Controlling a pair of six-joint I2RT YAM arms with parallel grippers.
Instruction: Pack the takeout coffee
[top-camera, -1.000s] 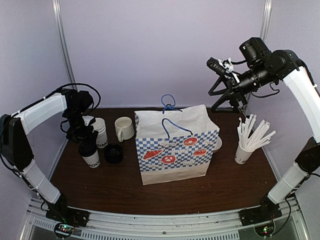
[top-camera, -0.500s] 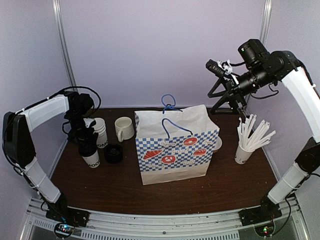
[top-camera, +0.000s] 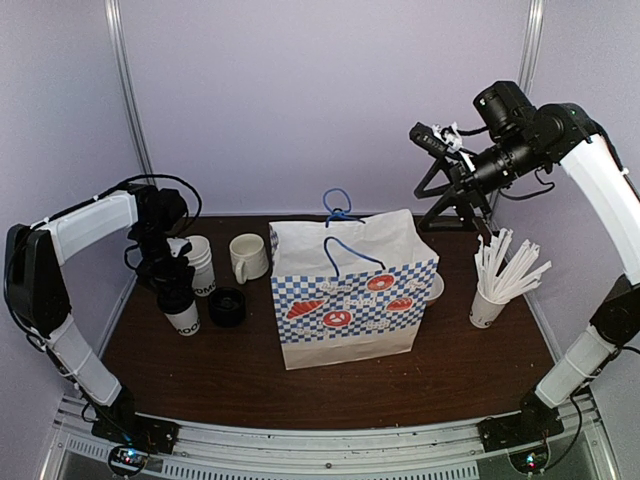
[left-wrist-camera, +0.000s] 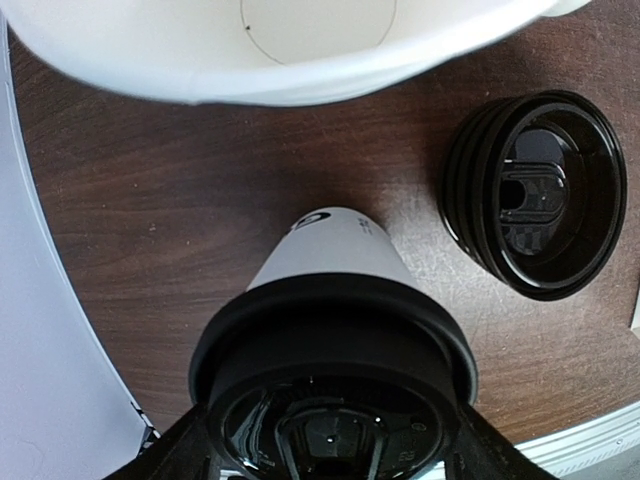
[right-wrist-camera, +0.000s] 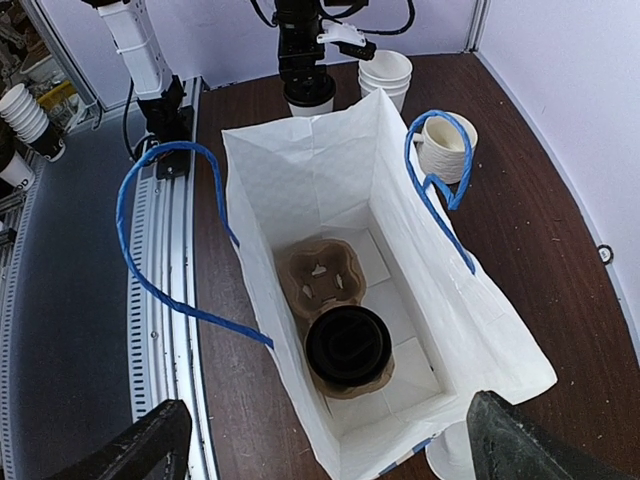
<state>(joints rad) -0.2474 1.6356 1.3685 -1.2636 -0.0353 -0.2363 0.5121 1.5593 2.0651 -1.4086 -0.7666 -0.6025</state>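
My left jaws are clenching the takeout coffee (left-wrist-camera: 330, 262) at the two sides of its lid, a dark finger (left-wrist-camera: 185, 445) pressing against the glossy black plastic rim on either flank. The cup is standing upright on the dark wood-grain table (top-camera: 220, 370) at its left side. It is a smooth white paper cone tapering downward, with black lettering near its base. Just beside it a loose black lid (left-wrist-camera: 540, 195) is lying with its ribbed round wall and moulded hollow showing. Behind the cup, a stack of white paper cups (top-camera: 200, 262) is standing, and next to that a cream ribbed mug (top-camera: 247, 257).

My right jaws are hanging released, spread wide and gripping nothing, high above the open mouth of the paper bag (top-camera: 350, 290). The bag is standing mid-table, its front printed in blue-and-white checks with pastry pictures and its blue cord handles (right-wrist-camera: 165, 240) looping up. On its floor a brown moulded-pulp carrier (right-wrist-camera: 318, 275) is holding a second black-lidded cup (right-wrist-camera: 348, 345) in its nearer pocket. To the right of the bag, a white cup of paper-wrapped straws (top-camera: 500, 275) is fanning outward.
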